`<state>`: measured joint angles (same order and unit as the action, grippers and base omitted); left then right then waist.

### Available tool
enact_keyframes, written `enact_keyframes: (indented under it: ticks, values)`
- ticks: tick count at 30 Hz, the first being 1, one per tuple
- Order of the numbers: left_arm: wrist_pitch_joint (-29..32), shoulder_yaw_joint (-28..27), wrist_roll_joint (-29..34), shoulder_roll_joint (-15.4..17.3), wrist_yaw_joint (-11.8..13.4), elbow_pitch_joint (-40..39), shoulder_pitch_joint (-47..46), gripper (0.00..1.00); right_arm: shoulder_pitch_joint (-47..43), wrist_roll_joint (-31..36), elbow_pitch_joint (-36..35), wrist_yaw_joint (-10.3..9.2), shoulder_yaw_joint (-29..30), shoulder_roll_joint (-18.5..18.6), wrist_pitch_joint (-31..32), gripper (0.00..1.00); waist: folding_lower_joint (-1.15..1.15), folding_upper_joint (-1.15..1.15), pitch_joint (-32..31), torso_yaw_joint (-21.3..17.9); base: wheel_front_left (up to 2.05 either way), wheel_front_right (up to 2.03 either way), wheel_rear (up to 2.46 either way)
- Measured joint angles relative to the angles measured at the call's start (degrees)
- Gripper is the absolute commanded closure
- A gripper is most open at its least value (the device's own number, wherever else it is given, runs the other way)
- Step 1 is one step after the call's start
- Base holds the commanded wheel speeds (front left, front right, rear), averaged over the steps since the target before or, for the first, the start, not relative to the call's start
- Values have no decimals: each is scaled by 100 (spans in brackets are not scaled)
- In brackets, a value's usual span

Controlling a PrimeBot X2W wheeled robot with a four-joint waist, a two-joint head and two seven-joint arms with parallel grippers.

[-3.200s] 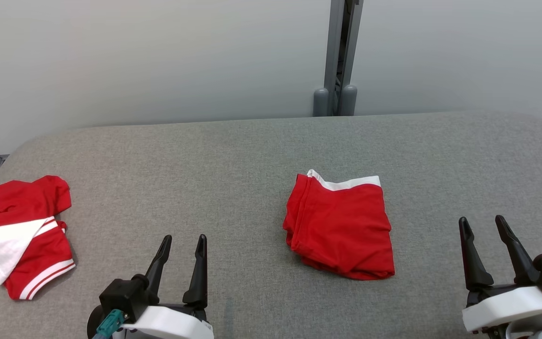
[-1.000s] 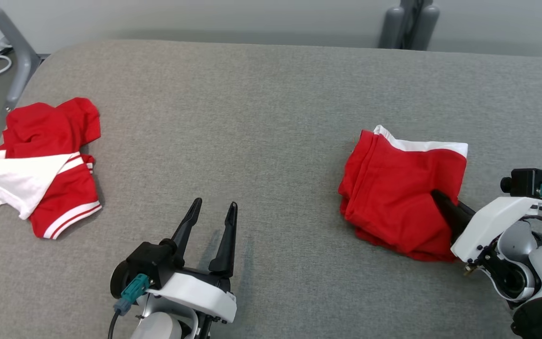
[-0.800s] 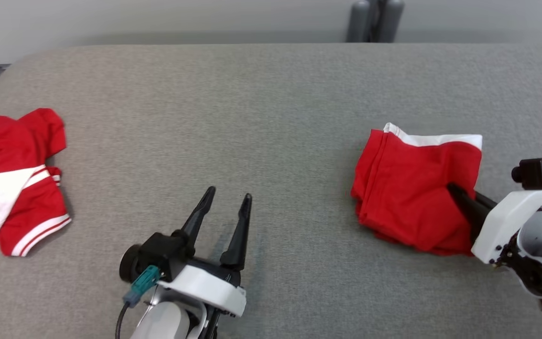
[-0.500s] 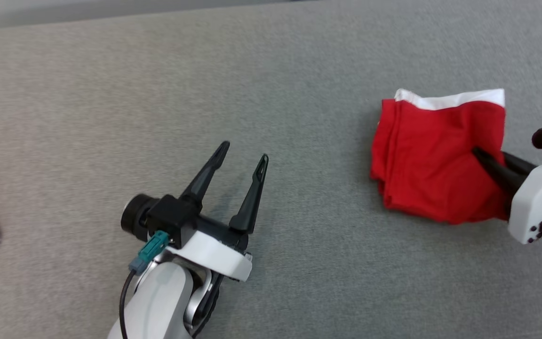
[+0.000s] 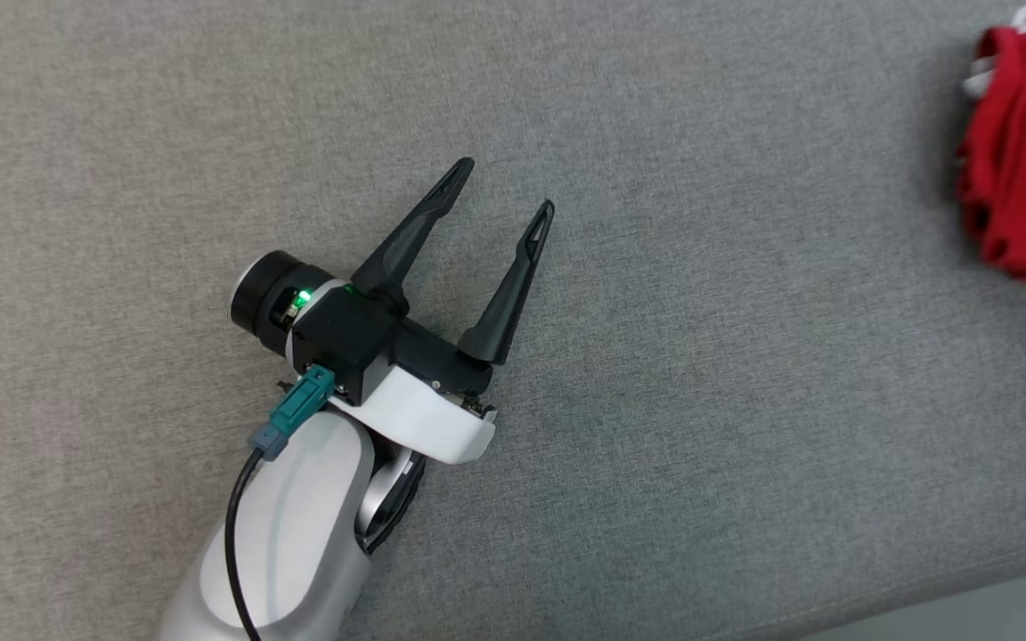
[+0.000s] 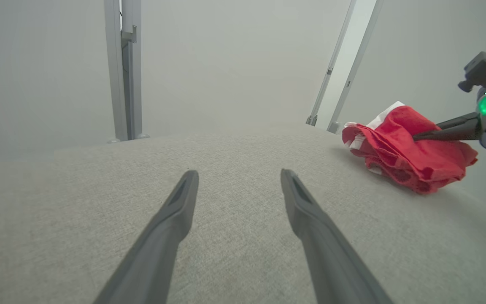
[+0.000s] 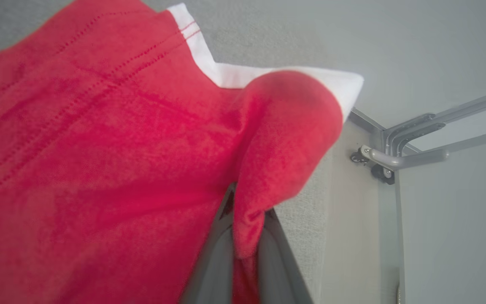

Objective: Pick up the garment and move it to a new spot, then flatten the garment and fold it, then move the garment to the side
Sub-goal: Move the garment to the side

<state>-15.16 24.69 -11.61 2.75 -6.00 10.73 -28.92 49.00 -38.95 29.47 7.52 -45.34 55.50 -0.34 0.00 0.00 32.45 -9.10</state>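
Counter (image 5: 700,374) covered in grey fabric, seen from above by the head camera. Near its bare middle sits the left pincer (image 5: 506,185), its two dark fingers spread wide with nothing between them.

At the far upper right of that view, cut off by the picture's edge and well apart from the left pincer, is the garment (image 5: 1025,160), red with a white band. From the left wrist it appears as a bunched bundle near the right end of the counter. The right pincer (image 6: 416,137) reaches into it from the right, fingers pressed together on a tuck of cloth near the top of the bundle. The right wrist view shows the same grip up close: a narrow fold of red cloth is nipped between the closed fingers, and the rest spreads loose to one side. Whether the bundle's underside rests on the counter or hangs just clear cannot be told.

This looks like the last step, carrying the folded garment aside. The grip holds only a small pinch of one layer, so the cloth may slip out, or the loose layers may sag and undo the fold. The bundle looks rumpled, and dragging it over the rough fabric would worsen that. It also sits close to the counter's end, so setting it down further out could let it slide off.
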Motion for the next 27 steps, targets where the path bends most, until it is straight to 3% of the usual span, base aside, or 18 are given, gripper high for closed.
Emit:
enact_keyframes:
  ticks: [7, 13, 14, 15, 16, 27]
  values:
    - [0, 25, -11, 2, -32, -77, -77, 0, 382, 342, 773, 0, 79, 70, -247, 100, 0, 0, 201, 80, 0, 0, 0]
    - [0, -1, -63, -1, -40, -152, -76, 0, 795, 656, 1561, 0, 68, -140, -513, 100, 0, 0, 306, 346, 0, 0, 0]
    - [0, -2, -65, -1, -33, -158, -75, 0, 829, 680, 1636, 0, 70, -147, -541, 74, 0, 0, 311, 368, 0, 0, 0]
    - [0, -1, -69, -1, -23, -165, -75, 0, 866, 693, 1727, 0, 90, -165, -591, 12, 0, 0, 316, 386, 0, 0, 0]
    - [0, 0, -75, -1, -22, -169, -75, 0, 903, 697, 1819, -1, 115, -189, -603, 0, 0, 0, 319, 404, 0, 0, 0]
    - [0, 21, -276, 3, 101, -165, 16, 0, 1213, 1037, 2735, -1, 394, -637, -914, 0, 0, 0, -58, 474, 0, 0, 0]
